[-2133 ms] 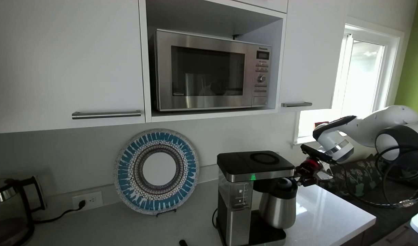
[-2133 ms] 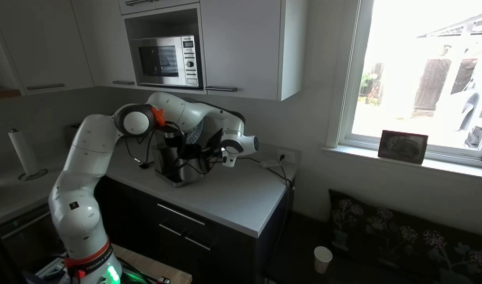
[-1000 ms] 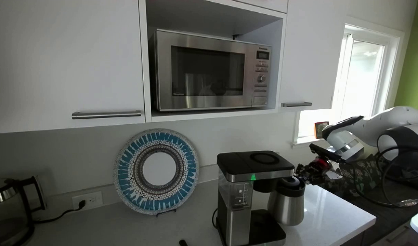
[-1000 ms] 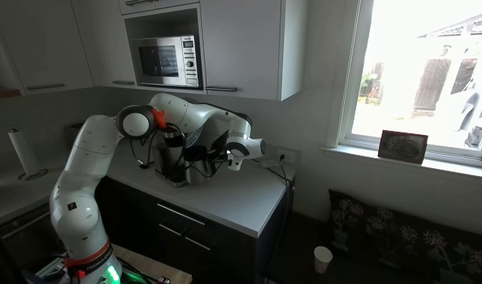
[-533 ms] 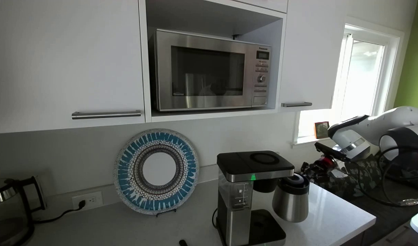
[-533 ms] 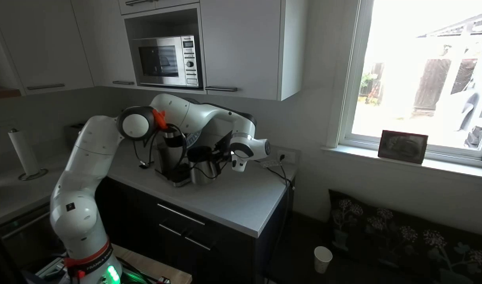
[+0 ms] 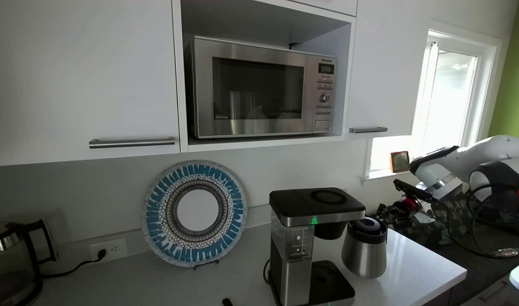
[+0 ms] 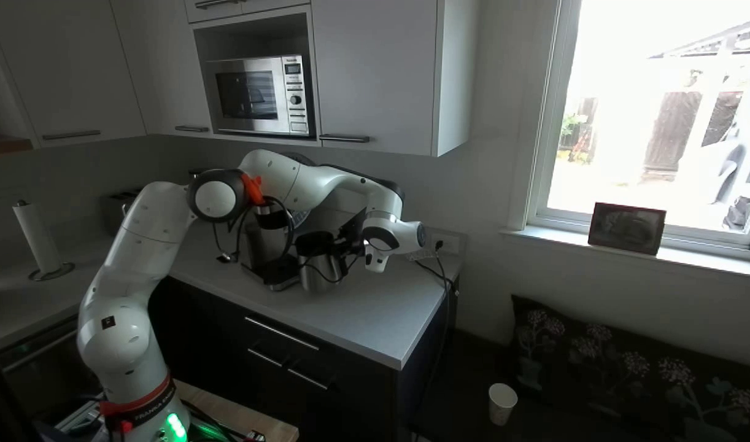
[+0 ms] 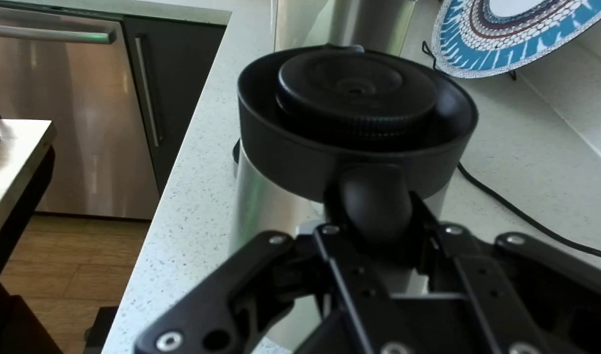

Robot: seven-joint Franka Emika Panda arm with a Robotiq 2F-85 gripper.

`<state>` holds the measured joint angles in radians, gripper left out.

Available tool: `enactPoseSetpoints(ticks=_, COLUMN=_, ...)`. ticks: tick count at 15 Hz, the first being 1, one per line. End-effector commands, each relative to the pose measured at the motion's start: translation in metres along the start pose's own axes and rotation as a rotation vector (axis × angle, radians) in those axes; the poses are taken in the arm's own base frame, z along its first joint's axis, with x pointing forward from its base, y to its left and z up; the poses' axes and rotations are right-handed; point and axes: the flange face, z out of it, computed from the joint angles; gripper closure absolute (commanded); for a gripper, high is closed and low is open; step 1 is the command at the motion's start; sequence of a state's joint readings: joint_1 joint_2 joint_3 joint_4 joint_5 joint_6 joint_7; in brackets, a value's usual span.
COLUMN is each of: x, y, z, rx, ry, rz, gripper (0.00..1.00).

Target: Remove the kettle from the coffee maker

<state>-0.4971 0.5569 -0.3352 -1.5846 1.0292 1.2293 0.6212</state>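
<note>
Pinching handle (image 9: pixel 374 204): fingers (image 9: pixel 423 223) | handle aimed away from coffee maker (image 7: pixel 300 276) | kettle (image 7: pixel 364 257) axis near upright

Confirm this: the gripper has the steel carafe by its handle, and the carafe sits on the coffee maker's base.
No, an exterior view shows the steel carafe off the coffee maker's base, beside it. The gripper does have the carafe by its handle.
</note>
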Motion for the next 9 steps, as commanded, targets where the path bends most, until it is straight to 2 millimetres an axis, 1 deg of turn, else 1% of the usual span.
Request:
enactPoseSetpoints(ticks=1, x=-0.002, y=-0.001, z=-0.008, rx=-0.025, ry=-0.037, rz=-0.004, gripper=0.92)
enactPoseSetpoints(ticks=9, x=0.019, y=-0.002, z=-0.013, rx=-0.07, ry=0.003, rz=0.012, gripper=0.92)
